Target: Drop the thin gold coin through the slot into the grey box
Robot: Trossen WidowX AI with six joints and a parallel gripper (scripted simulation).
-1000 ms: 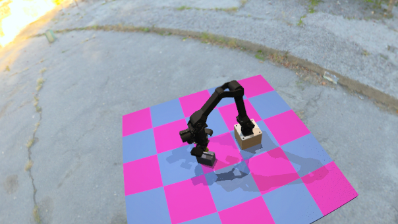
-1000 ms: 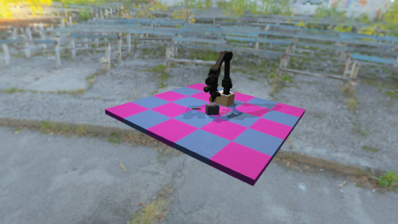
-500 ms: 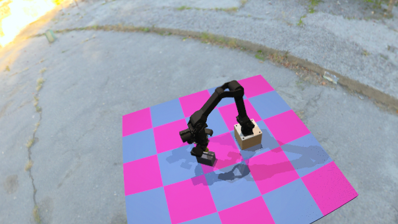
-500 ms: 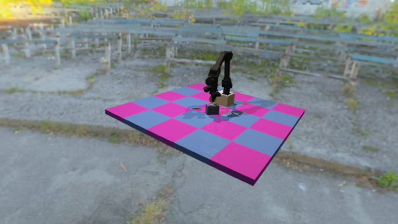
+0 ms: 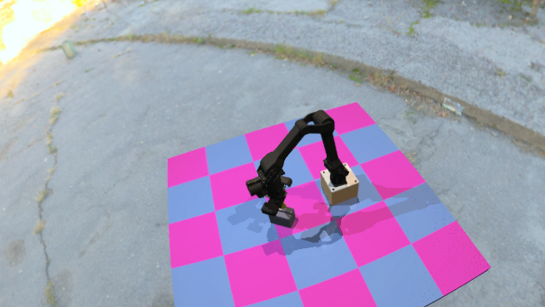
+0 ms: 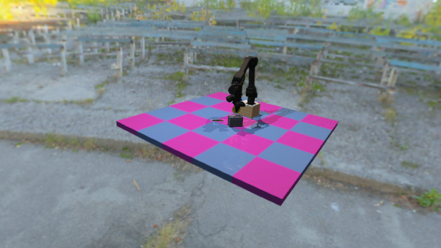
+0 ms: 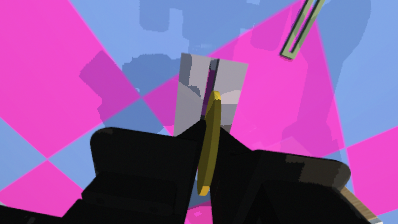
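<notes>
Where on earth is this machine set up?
Seemingly outdoors: a pink-and-blue checkered board lies on cracked asphalt, with weathered bench rows and weeds behind. The gripper holds a gold coin over a grey box.

Holder [image 7: 301,28] cut off at top edge; coin's [image 7: 209,145] middle visible (between fingers).

Around me lies cracked grey asphalt [image 5: 135,113] with weedy seams and a curved curb [image 5: 361,68]. My counter [image 6: 266,179] is a pink-and-blue checkered slab. Behind it, rows of weathered blue benches [image 6: 219,44] stand among grass. Bright sun glare [image 5: 27,23] burns in one corner.
</notes>
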